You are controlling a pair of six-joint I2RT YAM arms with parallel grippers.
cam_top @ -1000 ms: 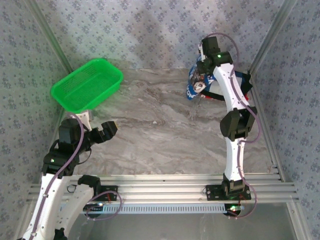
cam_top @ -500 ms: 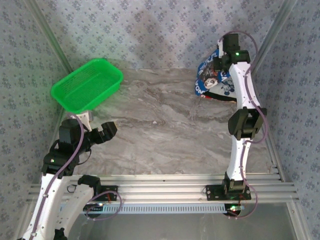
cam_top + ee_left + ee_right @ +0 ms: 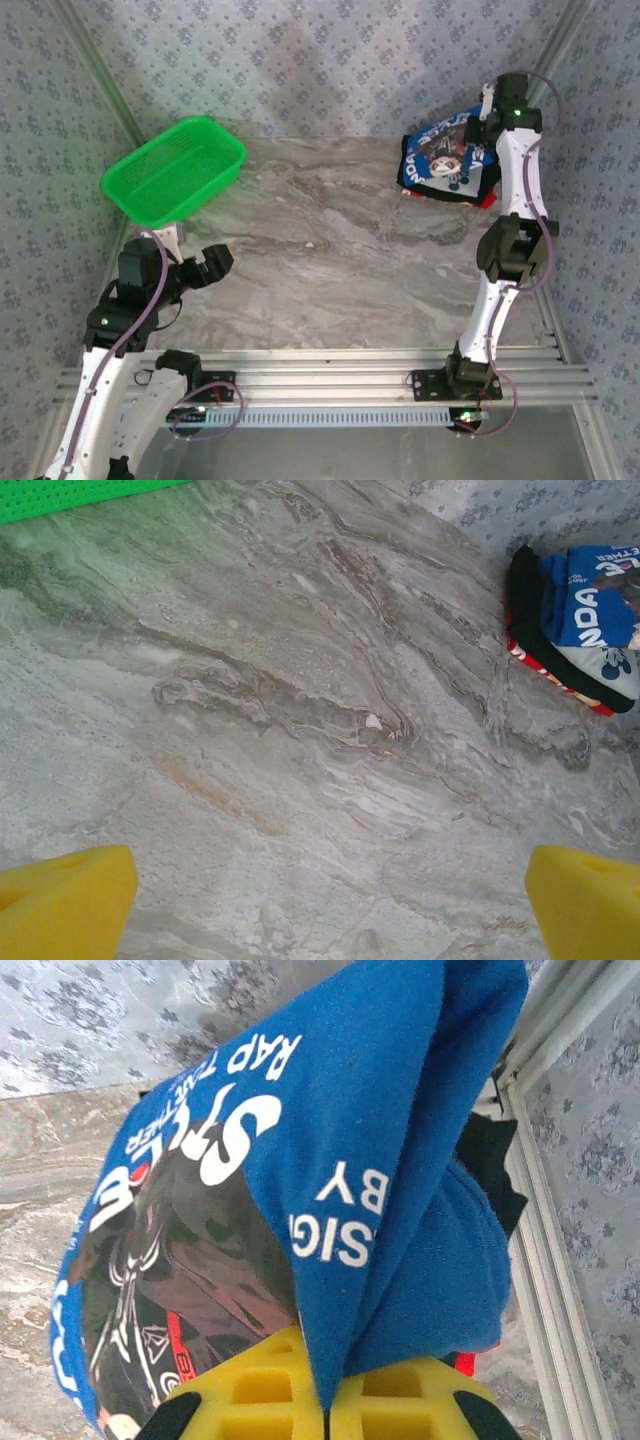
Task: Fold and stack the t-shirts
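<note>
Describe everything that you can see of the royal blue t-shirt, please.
The royal blue t-shirt is soft cloth with a dark print and white letters. It lies folded on top of the pile at the far right corner of the table, over a dark navy shirt and a red shirt. The shut right claw pinches a fold of it and holds that part up.

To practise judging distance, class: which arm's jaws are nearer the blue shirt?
Right. The right arm reaches to the far right corner, its jaws shut on the blue shirt. The left arm sits across the table, jaws open, by the green basket.
</note>
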